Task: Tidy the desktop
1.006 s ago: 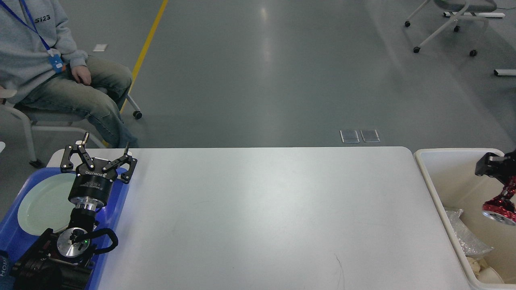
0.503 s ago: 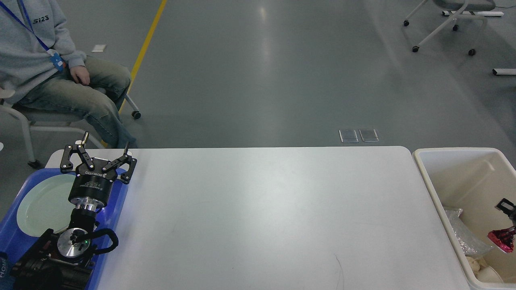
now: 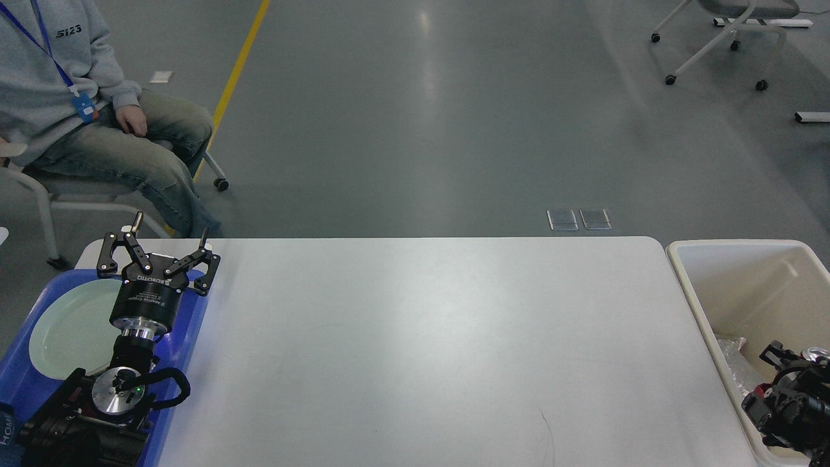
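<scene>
A: Grey concrete floor (image 3: 415,117) behind, a yellow line (image 3: 237,71) running across it at upper left. White tabletop (image 3: 441,350) fills the middle of the head view, rounded corners, matte, with a faint dark scratch (image 3: 546,434) near its close edge.

B: Left side?

A: Blue plastic tray (image 3: 185,337) lies on the tabletop's left end, a pale green plate (image 3: 68,331) inside it. Left gripper (image 3: 167,243) hangs over the tray's far right corner, jaws spread wide with nothing between them. A black cable (image 3: 170,389) loops beside the wrist, and a small green light (image 3: 137,389) shows on the wrist joint.

B: Right side?

A: Beige plastic bin (image 3: 694,305) stands just beside the tabletop's right end. Crumpled clear plastic (image 3: 733,360) lies inside it. Right gripper (image 3: 775,353) sits low in the bin at the frame's lower right corner, dark and seen end-on; cannot tell how its jaws stand.

B: Surroundings?

A: Person (image 3: 78,123) in a grey hoodie and jeans, blue lanyard, seated on a chair at upper left, well apart from the tabletop. Office chair base (image 3: 720,45) on casters at upper right. Two clear floor plates (image 3: 579,219) just beyond the tabletop's far edge.
</scene>
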Robot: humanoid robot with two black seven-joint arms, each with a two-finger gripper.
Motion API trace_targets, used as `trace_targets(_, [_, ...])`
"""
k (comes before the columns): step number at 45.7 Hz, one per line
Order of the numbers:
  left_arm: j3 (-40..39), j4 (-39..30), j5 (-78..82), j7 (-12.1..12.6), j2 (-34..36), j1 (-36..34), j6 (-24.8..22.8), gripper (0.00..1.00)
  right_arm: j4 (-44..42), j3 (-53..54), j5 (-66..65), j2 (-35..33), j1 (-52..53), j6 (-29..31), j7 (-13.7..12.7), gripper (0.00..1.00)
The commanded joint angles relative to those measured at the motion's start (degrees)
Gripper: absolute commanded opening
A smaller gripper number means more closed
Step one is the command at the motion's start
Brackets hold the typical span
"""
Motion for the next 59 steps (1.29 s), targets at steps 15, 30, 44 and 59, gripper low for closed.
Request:
trace_targets(15, [0.0, 0.0, 0.0, 0.0, 0.0, 0.0, 0.0, 0.96, 0.9, -0.3, -0.2, -0.4, -0.2, -2.5, 0.1, 1.00])
trace_targets(30, [0.0, 0.0, 0.0, 0.0, 0.0, 0.0, 0.0, 0.96, 2.1, -0.1, -0.5, -1.6, 0.7, -2.4, 0.1, 1.00])
trace_targets(44, [0.0, 0.0, 0.0, 0.0, 0.0, 0.0, 0.0, 0.96, 14.0, 8.9, 1.2, -10.1, 10.7, -0.4, 1.5, 1.00])
trace_targets(59, [0.0, 0.1, 0.0, 0.0, 0.1, 0.0, 0.0, 0.96, 27.8, 65.2, 0.4, -13.6, 13.0, 0.1, 3.6, 1.00])
